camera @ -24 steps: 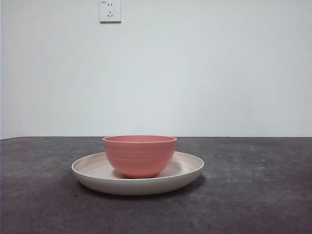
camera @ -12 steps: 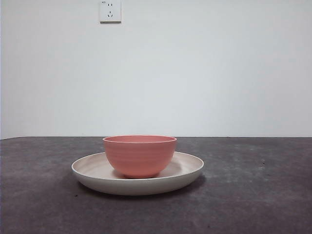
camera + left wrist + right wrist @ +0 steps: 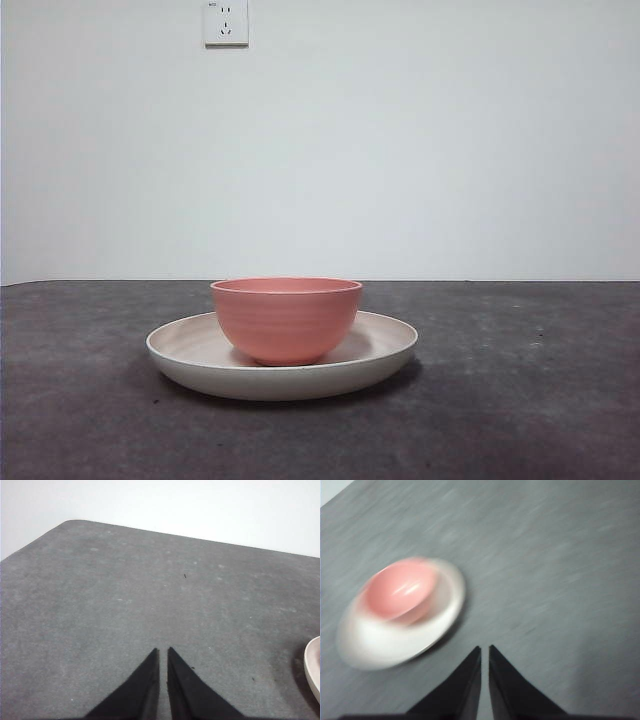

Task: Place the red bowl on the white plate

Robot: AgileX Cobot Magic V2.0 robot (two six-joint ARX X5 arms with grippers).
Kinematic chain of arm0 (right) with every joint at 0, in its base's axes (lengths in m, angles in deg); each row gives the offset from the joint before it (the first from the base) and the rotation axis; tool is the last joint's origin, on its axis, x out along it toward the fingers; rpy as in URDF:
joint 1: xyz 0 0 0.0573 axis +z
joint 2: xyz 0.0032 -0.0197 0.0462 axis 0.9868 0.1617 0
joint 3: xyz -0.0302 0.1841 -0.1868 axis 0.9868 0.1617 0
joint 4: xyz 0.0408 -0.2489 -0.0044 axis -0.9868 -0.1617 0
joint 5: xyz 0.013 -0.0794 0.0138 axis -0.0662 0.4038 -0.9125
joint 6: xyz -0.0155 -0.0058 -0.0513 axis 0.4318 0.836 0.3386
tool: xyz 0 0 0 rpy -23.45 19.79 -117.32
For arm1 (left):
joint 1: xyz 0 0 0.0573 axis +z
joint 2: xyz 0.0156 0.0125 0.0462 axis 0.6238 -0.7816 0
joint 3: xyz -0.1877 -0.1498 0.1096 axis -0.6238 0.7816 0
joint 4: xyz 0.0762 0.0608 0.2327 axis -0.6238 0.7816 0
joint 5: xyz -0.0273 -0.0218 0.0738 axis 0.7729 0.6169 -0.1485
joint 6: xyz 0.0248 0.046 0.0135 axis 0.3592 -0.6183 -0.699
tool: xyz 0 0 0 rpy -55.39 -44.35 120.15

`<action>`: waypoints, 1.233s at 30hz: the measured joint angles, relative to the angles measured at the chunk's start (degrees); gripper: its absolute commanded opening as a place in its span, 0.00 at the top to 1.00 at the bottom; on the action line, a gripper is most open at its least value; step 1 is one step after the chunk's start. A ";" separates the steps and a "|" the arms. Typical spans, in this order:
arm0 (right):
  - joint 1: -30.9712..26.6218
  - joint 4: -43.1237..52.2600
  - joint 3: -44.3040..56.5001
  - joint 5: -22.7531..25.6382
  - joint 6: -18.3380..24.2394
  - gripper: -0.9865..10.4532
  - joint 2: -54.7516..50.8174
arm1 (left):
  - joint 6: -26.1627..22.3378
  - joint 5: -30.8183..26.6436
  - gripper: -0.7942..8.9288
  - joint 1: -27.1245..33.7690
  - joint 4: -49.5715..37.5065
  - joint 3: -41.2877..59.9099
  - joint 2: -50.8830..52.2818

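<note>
The red bowl [image 3: 286, 318] stands upright inside the white plate [image 3: 385, 352] near the middle of the dark table. In the right wrist view the bowl [image 3: 400, 590] and the plate [image 3: 442, 617] appear blurred. My right gripper [image 3: 484, 650] is shut and empty, high above the table and apart from the plate. My left gripper [image 3: 163, 652] is shut and empty over bare table, with only the plate's rim [image 3: 312, 672] at the picture's edge. Neither gripper shows in the front view.
The dark grey table [image 3: 520, 400] runs back to a white wall. A wall socket [image 3: 226, 22] is high on the wall. The table's far rounded corner [image 3: 70, 525] shows in the left wrist view.
</note>
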 measured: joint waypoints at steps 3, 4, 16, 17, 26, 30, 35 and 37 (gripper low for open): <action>-7.34 10.45 8.57 0.09 1.09 0.89 -5.38 | 0.00 0.00 0.89 0.00 0.00 0.00 0.00; -9.57 13.44 11.10 0.11 1.68 0.89 -7.30 | 0.02 0.00 0.89 0.00 0.00 0.00 0.00; -19.58 19.10 25.99 0.11 10.99 0.89 -20.94 | 0.11 0.00 0.89 0.00 0.00 0.00 0.00; -19.58 19.39 26.53 0.09 11.52 0.89 -21.31 | 0.13 0.00 0.89 0.02 0.00 0.00 0.00; -19.32 21.84 30.45 0.11 13.51 0.89 -21.88 | 0.13 0.00 0.89 0.00 0.00 0.00 0.00; -18.29 22.64 31.63 0.20 13.64 0.89 -22.38 | 0.13 0.00 0.89 0.00 0.00 0.00 0.00; -17.53 23.08 31.91 3.39 13.62 0.89 -23.98 | 0.13 0.00 0.89 0.00 0.00 0.00 0.00; -17.44 23.06 31.93 4.83 13.31 0.89 -24.09 | 0.13 0.00 0.89 0.00 0.00 0.00 0.00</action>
